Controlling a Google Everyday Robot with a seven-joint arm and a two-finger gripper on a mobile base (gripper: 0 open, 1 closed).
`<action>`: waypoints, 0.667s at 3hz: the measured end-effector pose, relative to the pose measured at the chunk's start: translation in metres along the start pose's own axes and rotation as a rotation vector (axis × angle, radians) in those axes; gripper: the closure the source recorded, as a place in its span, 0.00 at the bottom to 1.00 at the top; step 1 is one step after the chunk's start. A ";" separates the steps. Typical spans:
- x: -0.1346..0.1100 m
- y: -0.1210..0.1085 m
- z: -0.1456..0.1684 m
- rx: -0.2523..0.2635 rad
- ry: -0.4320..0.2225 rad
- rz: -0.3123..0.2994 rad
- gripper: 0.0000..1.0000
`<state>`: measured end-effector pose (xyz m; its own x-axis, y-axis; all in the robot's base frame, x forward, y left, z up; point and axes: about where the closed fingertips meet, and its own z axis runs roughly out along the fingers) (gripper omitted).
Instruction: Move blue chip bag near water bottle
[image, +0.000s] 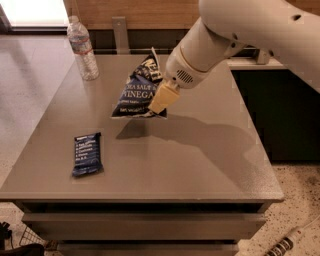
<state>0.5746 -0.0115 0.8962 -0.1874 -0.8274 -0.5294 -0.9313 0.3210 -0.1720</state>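
Carry step in hand: the gripper (161, 99), clenched on the blue chip bag (134, 92), holds it lifted over the table (200, 155) middle, right of the water bottle (82, 47) at far-left corner; next, I think, move it left & set down w/o tipping the water bottle.

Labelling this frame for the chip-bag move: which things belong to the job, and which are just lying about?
Job:
- chip bag, held above the table
- gripper, shut on the bag's right side
- bottle, upright at the far left corner

Lying about:
- bar wrapper, flat near the front left edge
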 end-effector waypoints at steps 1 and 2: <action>-0.019 -0.070 0.017 0.002 -0.069 0.027 1.00; -0.043 -0.130 0.063 -0.016 -0.138 0.072 1.00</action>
<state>0.7229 0.0114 0.8889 -0.2104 -0.7306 -0.6496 -0.9220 0.3692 -0.1166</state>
